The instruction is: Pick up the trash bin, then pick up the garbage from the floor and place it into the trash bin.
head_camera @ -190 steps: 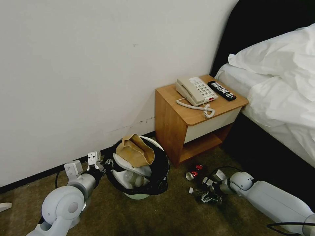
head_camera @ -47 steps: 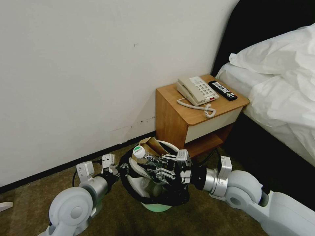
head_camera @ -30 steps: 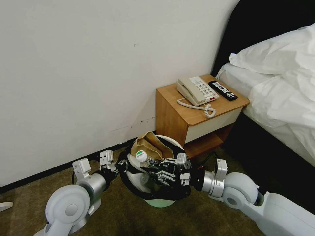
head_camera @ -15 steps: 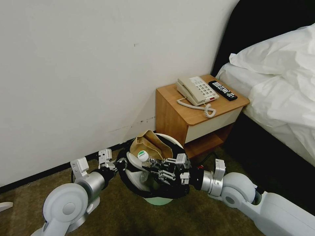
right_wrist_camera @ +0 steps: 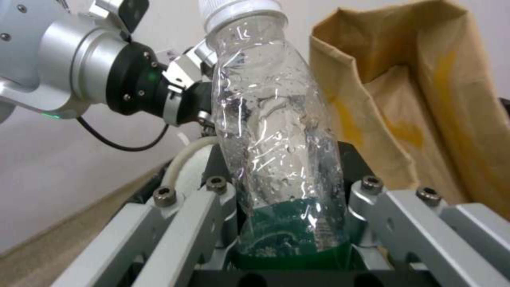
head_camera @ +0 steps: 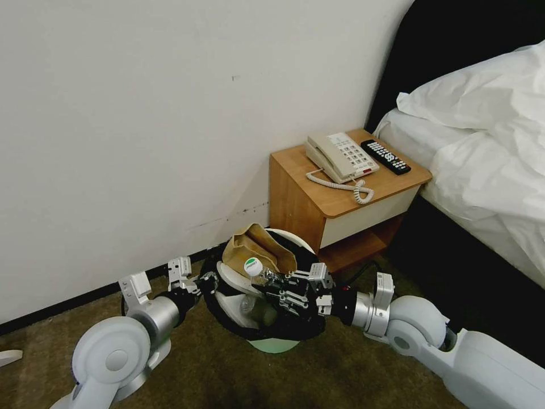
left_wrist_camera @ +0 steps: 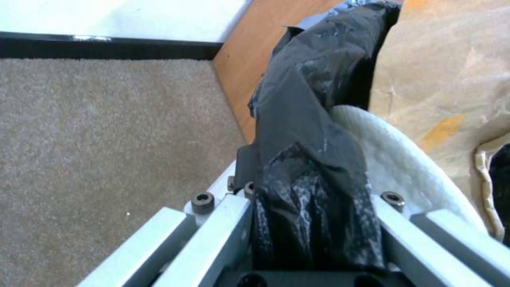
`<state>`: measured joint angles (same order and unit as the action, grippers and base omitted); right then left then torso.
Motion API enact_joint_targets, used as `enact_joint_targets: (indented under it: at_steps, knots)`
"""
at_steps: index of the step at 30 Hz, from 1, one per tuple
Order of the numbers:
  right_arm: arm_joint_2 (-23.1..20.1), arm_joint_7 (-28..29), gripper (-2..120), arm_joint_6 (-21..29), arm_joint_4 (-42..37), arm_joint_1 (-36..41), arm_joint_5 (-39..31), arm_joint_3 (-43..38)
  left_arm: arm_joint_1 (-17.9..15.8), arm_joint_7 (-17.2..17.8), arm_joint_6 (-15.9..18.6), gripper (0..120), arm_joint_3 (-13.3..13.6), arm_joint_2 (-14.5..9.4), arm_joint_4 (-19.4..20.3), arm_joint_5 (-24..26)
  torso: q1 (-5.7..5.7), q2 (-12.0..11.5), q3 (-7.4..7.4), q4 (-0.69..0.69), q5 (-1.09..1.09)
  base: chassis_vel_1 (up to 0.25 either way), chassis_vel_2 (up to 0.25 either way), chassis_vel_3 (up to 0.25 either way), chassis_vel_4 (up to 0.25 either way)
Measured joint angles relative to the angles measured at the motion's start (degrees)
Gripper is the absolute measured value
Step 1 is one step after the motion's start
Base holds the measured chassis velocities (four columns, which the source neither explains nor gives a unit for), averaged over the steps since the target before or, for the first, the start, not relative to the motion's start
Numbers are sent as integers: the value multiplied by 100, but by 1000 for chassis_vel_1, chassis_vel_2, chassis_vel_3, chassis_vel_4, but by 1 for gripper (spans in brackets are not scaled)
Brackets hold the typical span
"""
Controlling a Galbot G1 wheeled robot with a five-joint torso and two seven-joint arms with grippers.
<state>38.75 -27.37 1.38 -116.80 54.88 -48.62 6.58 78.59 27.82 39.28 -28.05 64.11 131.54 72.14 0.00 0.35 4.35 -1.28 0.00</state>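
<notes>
bottle shifted rightward over trash bin

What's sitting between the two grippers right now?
In the head view, the trash bin lies between them: the left gripper clamps its bag-lined rim, while the right gripper holds a plastic bottle over the brown paper bag.

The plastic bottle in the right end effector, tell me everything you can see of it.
The plastic bottle is clear, crinkled and empty-looking, with droplets inside, a white screw cap bearing a green mark, and a green label round its lower body. The right end effector is shut on that labelled part, holding it over the trash bin with the cap end pointing away from the wrist. A brown paper bag stands just beside it. The left end effector grips the bin's black liner at the rim.
</notes>
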Motion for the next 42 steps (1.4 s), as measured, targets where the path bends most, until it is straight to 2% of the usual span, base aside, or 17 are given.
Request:
enact_joint_targets:
  at_steps: [10, 15, 17, 21, 23, 42]
  knots:
    - [-53, 15, 25, -12, -19, 36, 16, -68, 49, -2, -1, 4, -5, 44, 30, -21, 0, 0, 0, 0, 0, 0, 0, 0, 0]
    - [-51, 18, 28, -26, -4, 39, 22, -87, 78, -7, -3, 4, -4, 69, 50, -42, 0, 0, 0, 0, 0, 0, 0, 0, 0]
    - [-26, 19, 37, -33, 8, 39, 30, -84, 80, -6, -5, 4, -8, 92, 70, -49, 0, 0, 0, 0, 0, 0, 0, 0, 0]
    - [-13, 19, 41, -34, 20, 41, 38, -73, 82, -7, -8, 4, -26, 92, 83, -49, 0, 0, 0, 0, 0, 0, 0, 0, 0]
    - [-9, 19, 47, -35, 34, 42, 51, -65, 97, -6, -12, 4, -41, 90, 95, -49, 0, 0, 0, 0, 0, 0, 0, 0, 0]
    - [84, 33, 55, -33, 98, -1, 93, 46, 98, -6, -42, 4, -71, 82, 120, -51, 0, 0, 0, 0, 0, 0, 0, 0, 0]
